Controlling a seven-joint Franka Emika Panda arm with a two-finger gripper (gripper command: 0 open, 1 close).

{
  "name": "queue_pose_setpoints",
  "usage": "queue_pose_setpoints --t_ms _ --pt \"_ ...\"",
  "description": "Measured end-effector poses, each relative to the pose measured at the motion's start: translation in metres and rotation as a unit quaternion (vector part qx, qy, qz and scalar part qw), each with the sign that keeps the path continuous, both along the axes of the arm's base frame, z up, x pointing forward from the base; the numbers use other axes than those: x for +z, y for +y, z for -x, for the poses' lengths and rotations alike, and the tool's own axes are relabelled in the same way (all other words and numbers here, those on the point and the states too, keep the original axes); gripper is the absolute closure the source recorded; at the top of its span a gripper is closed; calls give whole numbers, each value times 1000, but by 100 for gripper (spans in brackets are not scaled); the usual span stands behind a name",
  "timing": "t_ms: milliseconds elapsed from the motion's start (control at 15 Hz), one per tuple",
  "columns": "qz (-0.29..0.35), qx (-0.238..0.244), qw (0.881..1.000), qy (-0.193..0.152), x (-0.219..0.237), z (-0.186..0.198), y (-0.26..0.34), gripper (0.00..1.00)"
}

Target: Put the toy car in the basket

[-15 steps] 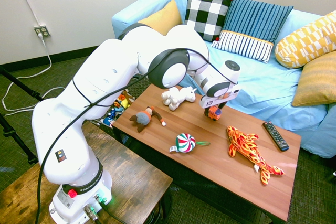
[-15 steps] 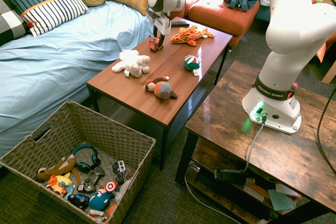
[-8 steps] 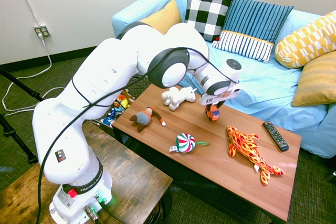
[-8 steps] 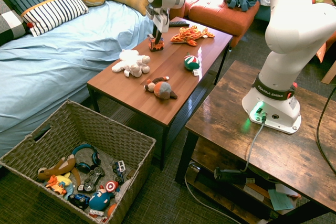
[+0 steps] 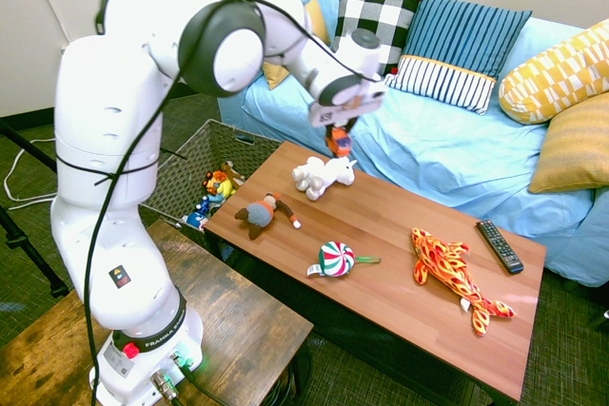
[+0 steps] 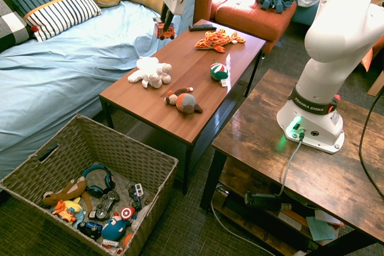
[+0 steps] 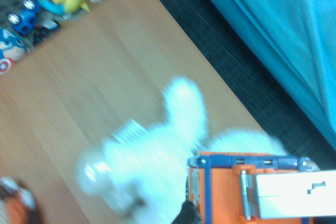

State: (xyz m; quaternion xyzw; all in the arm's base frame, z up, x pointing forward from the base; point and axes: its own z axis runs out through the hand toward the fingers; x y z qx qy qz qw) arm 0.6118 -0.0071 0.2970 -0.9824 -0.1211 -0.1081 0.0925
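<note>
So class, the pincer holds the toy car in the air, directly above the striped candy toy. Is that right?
Not quite. The pincer does hold the toy car in the air, but it hangs near the white plush animal at the table's sofa-side edge, not above the striped candy toy. The first exterior view shows this.

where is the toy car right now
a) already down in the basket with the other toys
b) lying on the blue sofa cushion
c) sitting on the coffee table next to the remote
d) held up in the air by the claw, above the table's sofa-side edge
d: the claw is shut on the toy car, which hangs clear above the coffee table near the white plush, not yet at the basket.
</note>
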Motion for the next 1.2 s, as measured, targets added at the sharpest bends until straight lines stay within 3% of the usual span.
queue_pose_setpoints --t_ms 133,333,600,667,867,1200 --pt "23 31 999 2 -3 18 119 100" --pt "61 46 997 30 -62 36 255 100" --pt "75 51 994 66 -166 39 361 100" --pt "82 47 993 70 -183 35 373 0" --pt "88 38 993 75 -206 11 394 0" --pt "84 35 993 71 -200 -8 405 0"
